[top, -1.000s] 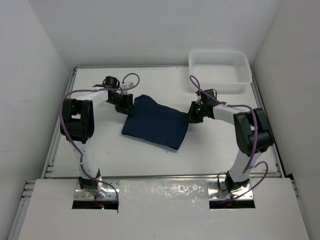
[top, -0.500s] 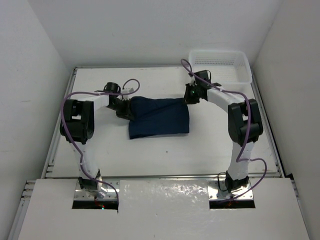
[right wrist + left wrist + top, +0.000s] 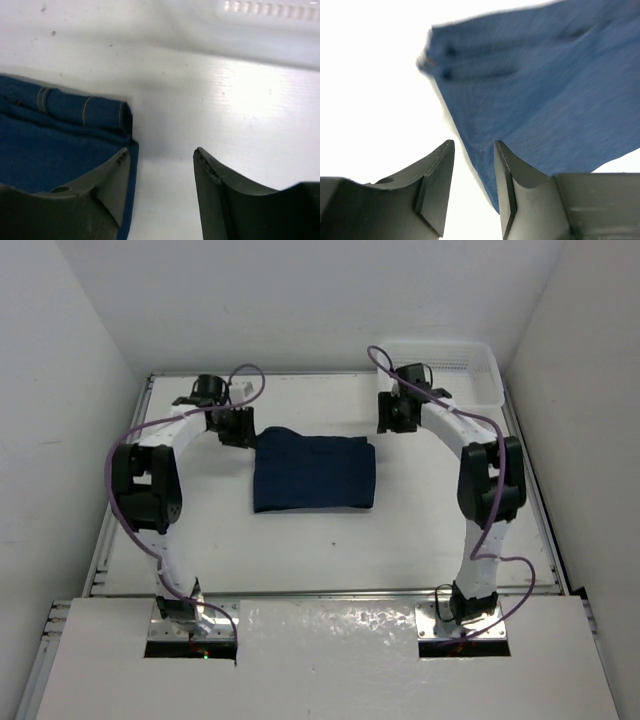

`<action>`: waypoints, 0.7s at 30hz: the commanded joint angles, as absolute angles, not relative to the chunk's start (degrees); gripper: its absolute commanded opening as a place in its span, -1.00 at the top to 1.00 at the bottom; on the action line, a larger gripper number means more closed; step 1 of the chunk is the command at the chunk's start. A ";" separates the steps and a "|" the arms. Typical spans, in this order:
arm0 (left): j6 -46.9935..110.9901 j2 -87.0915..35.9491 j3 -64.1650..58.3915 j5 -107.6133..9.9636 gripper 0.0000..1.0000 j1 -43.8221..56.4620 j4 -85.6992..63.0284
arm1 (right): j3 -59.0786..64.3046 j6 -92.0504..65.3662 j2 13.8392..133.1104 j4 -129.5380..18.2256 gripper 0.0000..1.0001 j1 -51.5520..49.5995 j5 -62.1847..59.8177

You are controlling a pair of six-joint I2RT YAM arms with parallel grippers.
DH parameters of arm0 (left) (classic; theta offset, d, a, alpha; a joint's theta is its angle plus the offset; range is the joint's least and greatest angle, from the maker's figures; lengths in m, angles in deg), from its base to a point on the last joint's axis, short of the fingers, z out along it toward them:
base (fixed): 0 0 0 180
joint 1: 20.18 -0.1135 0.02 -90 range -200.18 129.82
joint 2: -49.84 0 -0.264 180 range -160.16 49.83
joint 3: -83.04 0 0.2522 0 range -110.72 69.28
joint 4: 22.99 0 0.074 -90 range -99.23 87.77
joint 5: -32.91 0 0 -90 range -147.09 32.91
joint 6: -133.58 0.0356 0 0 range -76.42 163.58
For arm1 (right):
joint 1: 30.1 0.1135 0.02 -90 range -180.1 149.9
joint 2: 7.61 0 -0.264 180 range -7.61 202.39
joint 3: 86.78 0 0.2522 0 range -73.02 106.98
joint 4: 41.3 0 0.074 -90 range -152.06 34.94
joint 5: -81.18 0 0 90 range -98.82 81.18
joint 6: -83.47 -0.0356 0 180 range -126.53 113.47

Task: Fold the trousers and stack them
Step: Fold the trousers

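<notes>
You have the folded jeans lying square in the middle of the table, left gripper and right gripper both spread empty at its far corners, so folding looks done and you next need a fresh grasp to stack them

Reaching far forward with the left arm and the right arm, elbows bowed outward. At the left gripper, jaws parted only a little — gripping nothing. At the right gripper, jaws spread wider — also empty, angled downward.
</notes>
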State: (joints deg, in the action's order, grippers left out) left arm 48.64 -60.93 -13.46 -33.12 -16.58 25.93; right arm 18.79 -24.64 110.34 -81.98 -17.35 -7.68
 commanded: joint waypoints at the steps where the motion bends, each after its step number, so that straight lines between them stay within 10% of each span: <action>1: 47.62 -54.06 -18.43 -32.57 0.30 -16.14 22.94 | 12.43 -24.72 100.34 -79.52 -0.02 -15.61 -10.50; 10: 50.87 -59.14 -16.41 -25.71 1.00 -12.45 20.91 | -9.11 -41.76 90.30 -63.16 0.82 -7.43 0.04; 21: 48.24 -69.96 -24.93 -40.90 0.96 -13.41 16.26 | -14.66 -46.61 97.60 -64.27 1.00 -7.34 -2.40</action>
State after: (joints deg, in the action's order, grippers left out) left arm 49.29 -71.13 -20.49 -35.41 -12.52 21.27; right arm -15.42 -46.58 97.76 -64.34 -6.68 0.80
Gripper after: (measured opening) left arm 0.015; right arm 0.001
